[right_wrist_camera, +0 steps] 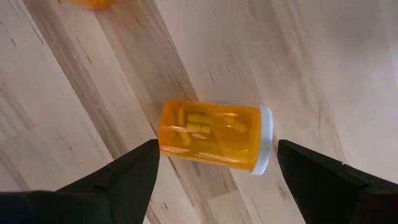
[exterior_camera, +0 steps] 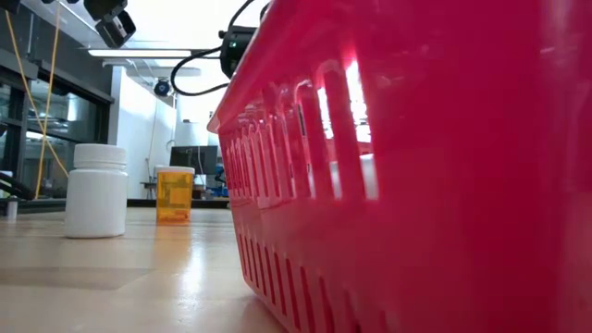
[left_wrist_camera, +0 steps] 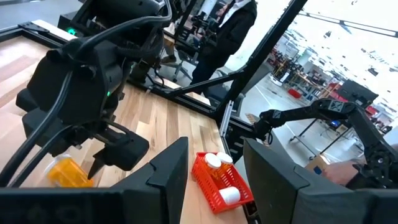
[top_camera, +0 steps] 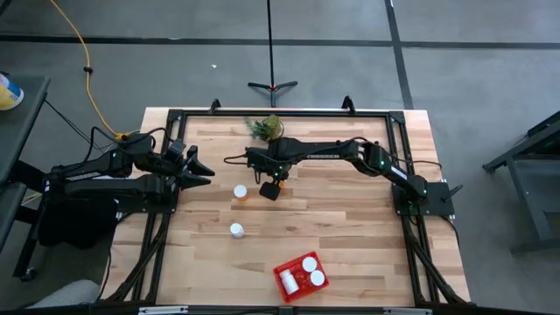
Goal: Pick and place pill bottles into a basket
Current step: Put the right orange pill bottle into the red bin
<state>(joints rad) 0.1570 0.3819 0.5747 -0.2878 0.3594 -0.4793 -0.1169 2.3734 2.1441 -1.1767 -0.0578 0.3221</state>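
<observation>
An orange pill bottle [right_wrist_camera: 211,143] lies on its side on the wood, its white cap [right_wrist_camera: 265,148] at one end. My right gripper [right_wrist_camera: 217,146] hangs open above it, pointing down, one finger beyond the bottle's bottom end and one beyond the cap, touching nothing. In the high view that gripper [top_camera: 271,186] is at the table's middle, toward the far edge. Another orange bottle [top_camera: 240,192] stands upright to its left, and a white bottle [top_camera: 236,230] stands nearer the front. The red basket [top_camera: 285,284] at the near edge holds three white-capped bottles. My left gripper [top_camera: 203,171] waits at the left, level, fingers apart.
A small green plant [top_camera: 265,129] stands at the far edge just behind my right arm. A black frame [top_camera: 175,114] runs around the table. In the low view the basket wall [exterior_camera: 416,166] fills the right side. Bare wood lies between the bottles and the basket.
</observation>
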